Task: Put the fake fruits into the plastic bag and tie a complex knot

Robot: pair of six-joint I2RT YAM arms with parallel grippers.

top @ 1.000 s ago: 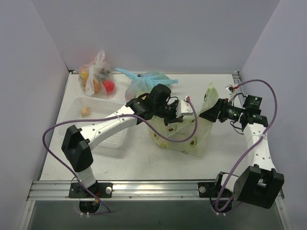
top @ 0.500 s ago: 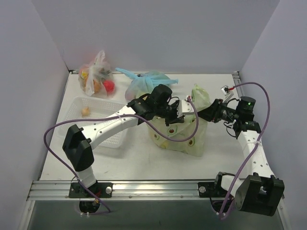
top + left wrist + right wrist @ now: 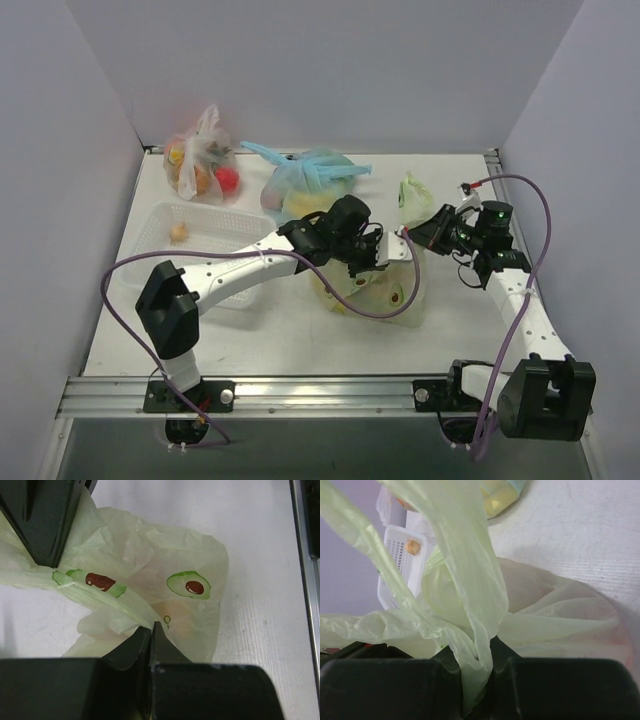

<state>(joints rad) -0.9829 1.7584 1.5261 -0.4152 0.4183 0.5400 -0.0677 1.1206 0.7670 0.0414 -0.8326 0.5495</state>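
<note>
fake fruits (image 3: 172,625): dim shapes through the plastic bag (image 3: 150,545)
basket piece (image 3: 179,233): easy to identify
right gripper (image 3: 477,677) tips: buried in film

Bright, even overhead light — soft shadows, blurred wrist-view foregrounds.

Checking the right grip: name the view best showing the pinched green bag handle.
Right wrist: the handle fills the frame, running down into the shut right gripper. The top external view shows only a small green tuft beside that gripper; the left wrist view shows the printed plastic bag instead.
</note>
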